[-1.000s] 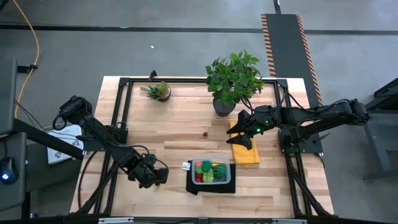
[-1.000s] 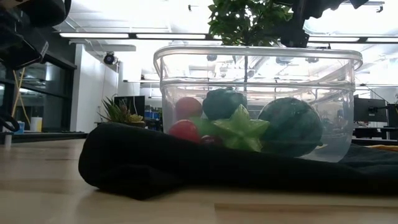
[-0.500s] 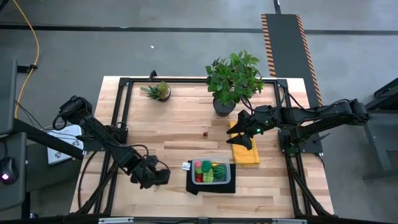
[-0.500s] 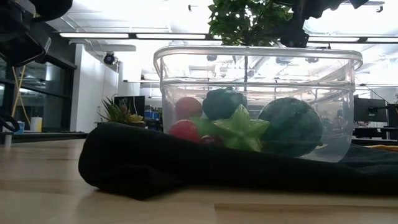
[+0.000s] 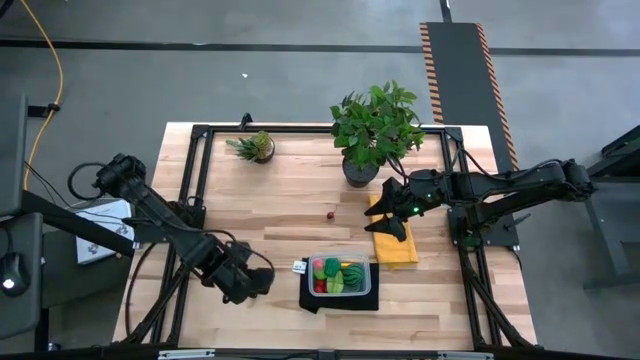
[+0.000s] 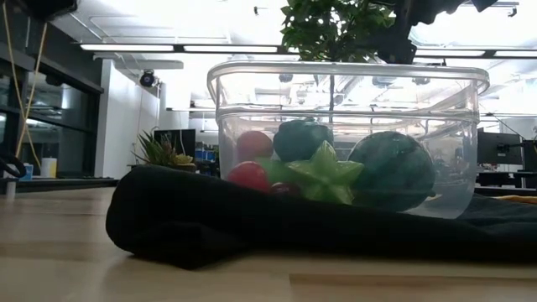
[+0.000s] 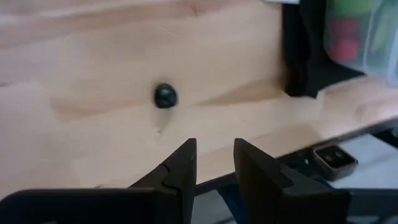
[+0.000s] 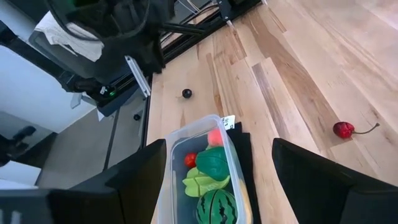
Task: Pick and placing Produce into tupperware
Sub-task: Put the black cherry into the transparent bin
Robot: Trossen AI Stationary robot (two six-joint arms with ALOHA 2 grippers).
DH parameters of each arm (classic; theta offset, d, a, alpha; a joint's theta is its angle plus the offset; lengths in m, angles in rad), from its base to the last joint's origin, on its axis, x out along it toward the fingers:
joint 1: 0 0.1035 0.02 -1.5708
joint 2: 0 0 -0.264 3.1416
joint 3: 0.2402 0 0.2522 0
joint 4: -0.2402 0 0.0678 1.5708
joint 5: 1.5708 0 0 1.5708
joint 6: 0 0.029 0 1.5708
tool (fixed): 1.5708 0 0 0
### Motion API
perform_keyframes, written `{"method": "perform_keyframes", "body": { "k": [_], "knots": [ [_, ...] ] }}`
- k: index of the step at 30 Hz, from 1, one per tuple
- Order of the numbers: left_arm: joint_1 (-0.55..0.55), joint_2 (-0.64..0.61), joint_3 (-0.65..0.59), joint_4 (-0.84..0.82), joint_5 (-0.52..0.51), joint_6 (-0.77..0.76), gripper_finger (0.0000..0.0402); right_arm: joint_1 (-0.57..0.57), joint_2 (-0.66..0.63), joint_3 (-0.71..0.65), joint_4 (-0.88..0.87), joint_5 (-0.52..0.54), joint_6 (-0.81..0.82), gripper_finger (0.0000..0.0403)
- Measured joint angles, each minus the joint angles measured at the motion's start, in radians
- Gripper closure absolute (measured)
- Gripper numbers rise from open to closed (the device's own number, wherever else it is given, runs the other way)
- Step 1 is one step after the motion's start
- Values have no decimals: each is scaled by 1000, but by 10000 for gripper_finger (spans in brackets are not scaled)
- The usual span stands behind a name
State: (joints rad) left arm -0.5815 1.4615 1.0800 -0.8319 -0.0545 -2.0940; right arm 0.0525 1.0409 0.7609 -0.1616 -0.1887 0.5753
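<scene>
The clear tupperware (image 5: 338,275) sits on a black mat (image 5: 340,300) near the table's front edge. It holds several produce pieces, among them a watermelon (image 6: 392,170), a green star fruit (image 6: 325,174) and red pieces. A red cherry (image 5: 330,214) lies on the bare wood mid-table. A small dark berry (image 7: 165,95) lies on the wood left of the mat. My left gripper (image 7: 214,155) hovers above the table beside it, its fingers a little apart with nothing between them. My right gripper (image 5: 395,207) stands open above the yellow cloth (image 5: 396,247).
A big leafy potted plant (image 5: 375,125) and a small one (image 5: 255,147) stand along the far edge. A black metal frame (image 5: 200,135) runs round the table. A white tag (image 5: 299,267) lies by the mat's left corner. Bare wood stretches between the cherry and the mat.
My left gripper has gone up from the table, and its arm has left the top-left corner of the low view. The tupperware, the mat and my right arm stay where they were.
</scene>
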Motion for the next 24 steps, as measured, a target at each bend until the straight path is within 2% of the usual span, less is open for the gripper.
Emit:
{"method": "perform_keyframes", "body": {
  "k": [5, 10, 24],
  "knots": [
    [7, 87, 130, -228, 16, -32, 305, 0, 0, 0, -11, -4, -8, 121],
    [33, 178, 181, -256, 54, 7, 305, 0, 0, -1, -25, -10, -27, 121],
    [45, 299, 181, -204, 129, -41, 305, 0, 0, -1, -33, -51, -54, 121]
  ]
}}
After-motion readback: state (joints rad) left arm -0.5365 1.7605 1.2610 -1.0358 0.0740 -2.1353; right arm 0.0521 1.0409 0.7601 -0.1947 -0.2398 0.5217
